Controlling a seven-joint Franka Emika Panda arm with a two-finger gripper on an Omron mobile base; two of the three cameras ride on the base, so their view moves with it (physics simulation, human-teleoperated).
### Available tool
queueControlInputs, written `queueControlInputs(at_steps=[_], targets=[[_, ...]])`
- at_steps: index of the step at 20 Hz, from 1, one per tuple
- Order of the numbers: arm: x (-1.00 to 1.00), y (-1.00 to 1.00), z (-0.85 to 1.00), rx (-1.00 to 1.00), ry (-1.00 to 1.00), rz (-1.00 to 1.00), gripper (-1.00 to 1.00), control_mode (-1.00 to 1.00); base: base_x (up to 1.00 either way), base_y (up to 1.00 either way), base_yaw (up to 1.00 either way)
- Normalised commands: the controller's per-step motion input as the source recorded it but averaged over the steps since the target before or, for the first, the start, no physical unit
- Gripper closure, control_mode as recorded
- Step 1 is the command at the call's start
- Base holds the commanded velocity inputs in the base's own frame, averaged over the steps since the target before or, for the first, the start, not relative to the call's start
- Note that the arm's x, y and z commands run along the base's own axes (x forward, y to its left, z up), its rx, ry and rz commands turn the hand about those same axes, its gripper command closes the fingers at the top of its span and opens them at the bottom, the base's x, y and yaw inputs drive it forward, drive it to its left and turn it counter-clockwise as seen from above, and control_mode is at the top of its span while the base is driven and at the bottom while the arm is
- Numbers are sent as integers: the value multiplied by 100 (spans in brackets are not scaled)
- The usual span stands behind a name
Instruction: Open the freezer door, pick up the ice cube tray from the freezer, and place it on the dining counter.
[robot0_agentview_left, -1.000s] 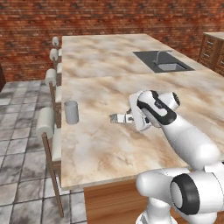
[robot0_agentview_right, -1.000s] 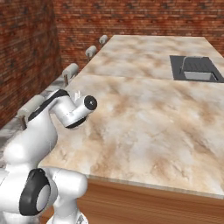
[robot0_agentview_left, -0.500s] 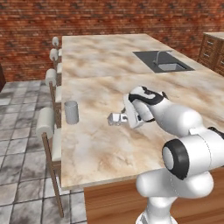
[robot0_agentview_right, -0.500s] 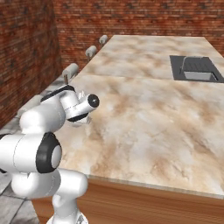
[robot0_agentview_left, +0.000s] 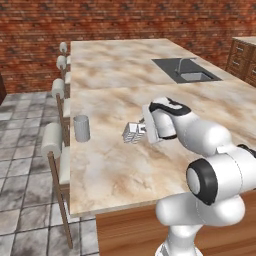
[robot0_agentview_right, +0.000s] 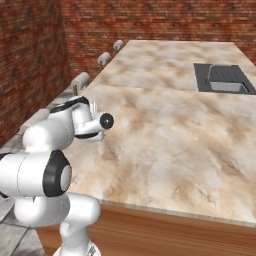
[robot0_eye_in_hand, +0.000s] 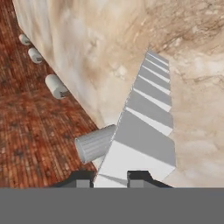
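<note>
The ice cube tray (robot0_agentview_left: 133, 132), small and white with rows of pale cells, is tilted on edge just over the beige marbled dining counter (robot0_agentview_left: 115, 170). My gripper (robot0_agentview_left: 145, 131) is shut on its near end. In the hand view the tray (robot0_eye_in_hand: 146, 127) runs away from my gripper (robot0_eye_in_hand: 110, 179), both dark tips pressing its short edge. I cannot tell whether its lower edge touches the stone. The freezer and the freezer door are out of view.
A grey cylindrical cup (robot0_agentview_left: 81, 128) stands on the counter left of the tray and appears again (robot0_eye_in_hand: 94, 143) in the hand view. An inset sink (robot0_agentview_left: 186, 74) lies far right. Round-backed stools (robot0_agentview_left: 54, 141) line the counter's left edge.
The arm's elbow and lower links have swung upward. The hand has barely shifted and keeps the tray over the same spot on the counter.
</note>
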Motion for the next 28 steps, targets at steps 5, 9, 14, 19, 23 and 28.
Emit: queueControlInputs(at_steps=[5,9,14,19,23,28], targets=[[-19,0,-6,0,-3,0,100,-100,0,0,0],[-23,0,0,-1,-1,0,100,-100,0,0,0],[-14,0,1,0,3,0,100,-100,0,0,0],[-44,0,-2,-1,20,-1,100,-100,0,0,0],[-41,0,-6,-3,27,-1,100,-100,0,0,0],[-2,-3,22,0,18,-2,100,-100,0,0,0]])
